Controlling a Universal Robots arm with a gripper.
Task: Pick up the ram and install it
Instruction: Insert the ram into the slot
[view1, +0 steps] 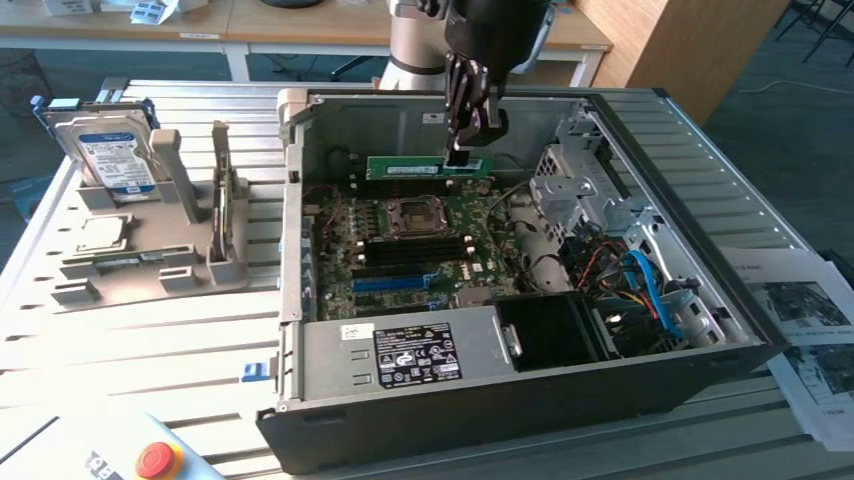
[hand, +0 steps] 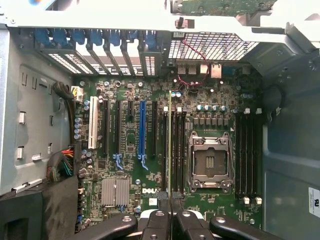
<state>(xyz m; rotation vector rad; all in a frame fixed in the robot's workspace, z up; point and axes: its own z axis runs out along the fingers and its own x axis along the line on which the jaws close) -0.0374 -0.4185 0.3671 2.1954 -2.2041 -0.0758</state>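
Observation:
The ram (view1: 416, 167) is a long green stick with a pale label. It hangs level above the motherboard (view1: 414, 250) inside the open computer case (view1: 534, 400). My gripper (view1: 462, 155) comes down from above and is shut on the stick's upper edge near its end on the exterior view's right. In the wrist view the ram (hand: 169, 145) shows edge-on as a thin line running out from my gripper (hand: 169, 204). It lies over the black memory slots (hand: 177, 150) beside the empty processor socket (hand: 210, 161).
A grey holder (view1: 200, 270) on the exterior view's left carries a silver-and-blue hard drive (view1: 114, 150) and a small square processor chip (view1: 100, 232). The case holds a power supply (view1: 400, 355), a drive cage (view1: 574, 185) and loose cables (view1: 641, 280). A red button (view1: 158, 460) sits at the front.

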